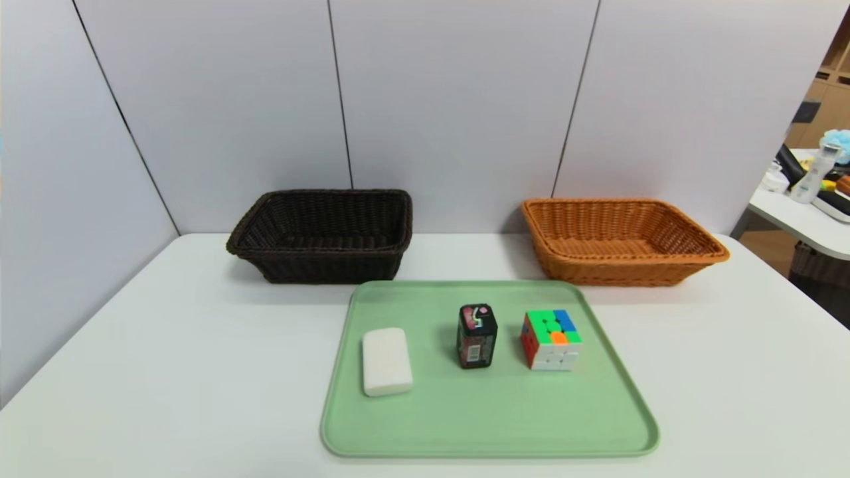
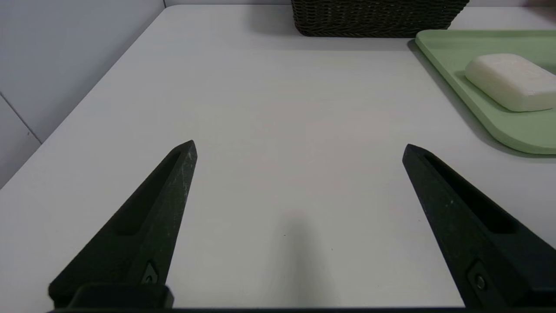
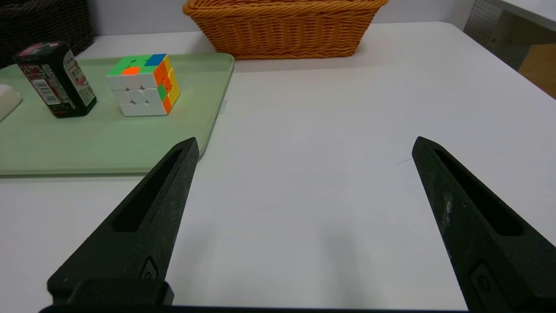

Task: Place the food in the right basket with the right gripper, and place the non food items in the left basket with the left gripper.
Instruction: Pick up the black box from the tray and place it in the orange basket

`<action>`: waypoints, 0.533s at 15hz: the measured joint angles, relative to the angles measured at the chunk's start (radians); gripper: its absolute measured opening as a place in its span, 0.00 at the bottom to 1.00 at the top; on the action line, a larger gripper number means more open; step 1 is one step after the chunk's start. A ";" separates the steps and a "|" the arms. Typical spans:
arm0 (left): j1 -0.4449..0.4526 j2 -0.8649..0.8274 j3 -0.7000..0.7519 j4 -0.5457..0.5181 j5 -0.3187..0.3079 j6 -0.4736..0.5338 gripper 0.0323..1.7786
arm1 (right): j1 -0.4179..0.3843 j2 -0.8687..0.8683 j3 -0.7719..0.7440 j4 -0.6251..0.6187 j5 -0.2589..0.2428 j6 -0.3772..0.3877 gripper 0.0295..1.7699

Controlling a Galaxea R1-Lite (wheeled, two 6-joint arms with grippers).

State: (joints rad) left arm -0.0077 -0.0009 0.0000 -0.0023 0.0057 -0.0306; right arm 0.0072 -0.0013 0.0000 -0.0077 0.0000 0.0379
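Jaws (image 2: 299, 145) show only in wrist views.

Head cam: high, fwd/down, whole tray (image 1: 491, 418) in view. Wrist cams: low, closer, fwd over surface (image 1: 166, 372); both share tray w/ head.

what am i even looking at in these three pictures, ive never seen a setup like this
It's a robot with two arms, each ending in a two-fingered claw. One picture looks down from its head; the other two come from cameras on its wrists.

On the white table is a green tray holding a white soap-like bar, an upright black packet and a puzzle cube. Behind it are a dark basket on the robot's left and an orange-tan one on its right.

The left claw and right claw both hang open over the table, holding nothing.
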 joint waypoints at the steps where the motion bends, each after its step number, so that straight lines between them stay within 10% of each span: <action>1: 0.000 0.000 0.000 0.000 0.003 -0.003 0.95 | 0.000 0.000 0.000 0.000 0.000 0.001 0.96; 8: 0.000 0.000 -0.002 0.000 0.007 0.018 0.95 | 0.000 0.000 0.000 0.001 -0.005 -0.003 0.96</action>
State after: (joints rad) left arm -0.0077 -0.0009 -0.0019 -0.0023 0.0128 -0.0130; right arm 0.0072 -0.0013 -0.0004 -0.0070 -0.0047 0.0349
